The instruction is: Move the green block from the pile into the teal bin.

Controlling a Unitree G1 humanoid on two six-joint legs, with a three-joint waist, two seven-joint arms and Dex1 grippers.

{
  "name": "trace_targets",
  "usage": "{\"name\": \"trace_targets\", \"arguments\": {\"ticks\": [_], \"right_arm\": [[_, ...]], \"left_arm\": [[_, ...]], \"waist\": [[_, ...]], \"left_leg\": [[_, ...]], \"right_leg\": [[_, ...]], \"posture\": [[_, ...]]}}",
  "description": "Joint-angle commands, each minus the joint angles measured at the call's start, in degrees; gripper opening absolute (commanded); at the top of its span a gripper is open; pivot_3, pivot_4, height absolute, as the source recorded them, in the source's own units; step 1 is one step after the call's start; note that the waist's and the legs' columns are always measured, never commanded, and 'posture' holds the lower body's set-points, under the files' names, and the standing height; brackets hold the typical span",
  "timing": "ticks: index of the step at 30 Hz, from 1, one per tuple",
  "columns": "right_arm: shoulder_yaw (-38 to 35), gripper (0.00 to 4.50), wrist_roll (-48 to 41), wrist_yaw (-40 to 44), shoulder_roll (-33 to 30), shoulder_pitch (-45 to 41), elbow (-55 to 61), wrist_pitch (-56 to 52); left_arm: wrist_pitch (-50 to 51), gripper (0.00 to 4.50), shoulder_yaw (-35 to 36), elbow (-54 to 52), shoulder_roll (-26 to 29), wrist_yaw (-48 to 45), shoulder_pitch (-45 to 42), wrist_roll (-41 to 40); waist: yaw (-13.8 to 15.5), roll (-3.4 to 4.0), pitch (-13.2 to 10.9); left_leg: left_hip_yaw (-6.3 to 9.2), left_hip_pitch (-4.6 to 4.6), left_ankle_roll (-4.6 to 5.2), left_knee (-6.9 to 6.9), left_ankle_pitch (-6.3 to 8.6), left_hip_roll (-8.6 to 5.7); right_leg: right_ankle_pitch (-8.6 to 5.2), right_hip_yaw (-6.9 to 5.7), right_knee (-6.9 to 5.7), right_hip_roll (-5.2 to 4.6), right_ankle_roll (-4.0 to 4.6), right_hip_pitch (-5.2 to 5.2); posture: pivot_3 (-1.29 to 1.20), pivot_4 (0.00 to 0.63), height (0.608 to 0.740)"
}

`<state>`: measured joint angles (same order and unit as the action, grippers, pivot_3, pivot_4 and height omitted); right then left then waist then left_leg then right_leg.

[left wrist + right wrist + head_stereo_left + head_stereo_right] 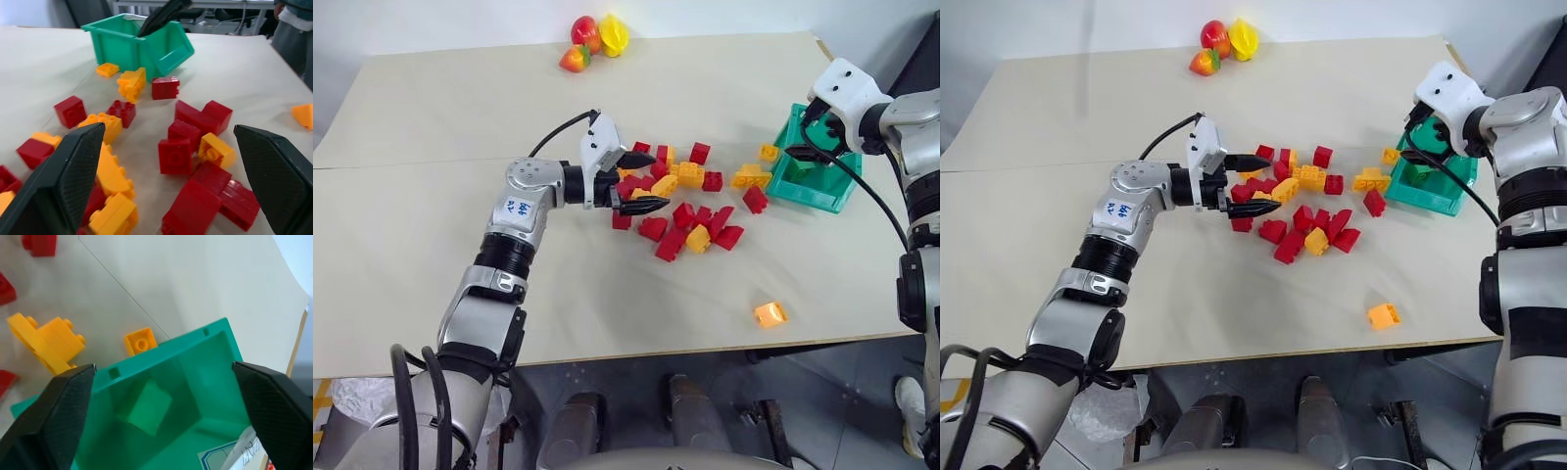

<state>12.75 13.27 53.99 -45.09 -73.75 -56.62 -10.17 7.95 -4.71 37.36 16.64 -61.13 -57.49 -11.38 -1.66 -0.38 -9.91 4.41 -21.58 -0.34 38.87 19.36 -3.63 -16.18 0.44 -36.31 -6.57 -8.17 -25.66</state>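
The small dark green studded plastic block (146, 407) already lies inside the teal plastic bin (195, 352), beneath the right claw (161, 418), its fingers spread and empty, so only withdrawal seems left.

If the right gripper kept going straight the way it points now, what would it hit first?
Most likely the small dark green studded brick lying inside the teal plastic bin. The right gripper, jaws open, points down into the bin, with nothing between them and the brick, though depth is hard to judge.
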Motion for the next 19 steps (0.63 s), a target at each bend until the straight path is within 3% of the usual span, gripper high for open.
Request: {"name": "trace_targets", "arguments": {"ticks": [1, 5, 10, 13, 19], "right_arm": [[-4.03, 4.49, -5.48, 6.57, -1.9, 4.16, 10.69, -1.26], [-8.52, 4.49, -15.13, 17.47, -4.07, 18.26, 28.05, -4.52], [-13.55, 4.49, -24.21, 24.04, -5.13, 31.72, 39.51, -1.59], [-16.05, 4.49, -29.59, 30.96, -6.16, 41.49, 41.83, 2.54], [-17.16, 4.49, -32.67, 33.59, -5.05, 42.98, 36.16, 5.48]], "left_arm": [[6.58, 4.5, 2.76, -6.94, 2.49, -0.22, 1.94, -3.52], [7.9, 4.5, 5.23, -13.12, 7.93, -1.18, 9.17, -4.73], [7.95, 4.5, 7.83, -19.9, 13.5, 0.32, 18.61, -5.05], [9.47, 4.5, 12.99, -27.49, 19.73, 0.76, 30.37, -6.2], [9.47, 4.5, 20.51, -35.59, 24.28, 0.96, 43.52, -10.13]], "waist": [[0.0, 0.0, 0.0], [0.04, 0.0, 0.0], [0.2, 0.01, -0.01], [0.16, 0.01, 0.0], [0.22, 0.1, -0.06]], "left_leg": [[-0.01, 0.0, 0.0, 0.01, 0.0, 0.04], [0.03, 0.0, 0.01, 0.03, 0.0, 0.25], [0.08, -0.01, 0.02, 0.14, 0.02, 0.2], [0.15, 0.05, 0.0, 0.16, 0.05, 0.27], [0.04, 0.12, 0.02, 0.21, 0.08, 0.3]], "right_leg": [[0.0, 0.0, 0.0, 0.01, 0.0, 0.0], [0.0, -0.02, 0.0, 0.02, 0.0, 0.02], [0.02, -0.03, 0.0, -0.04, -0.03, 0.07], [0.04, -0.03, 0.05, -0.01, -0.07, 0.19], [0.11, 0.06, 0.32, -0.05, -0.02, 0.24]], "posture": [[0.0, 0.15, 0.74], [0.0, 0.15, 0.74], [0.0, 0.15, 0.74], [0.0, 0.15, 0.74], [0.0, 0.15, 0.74]]}}
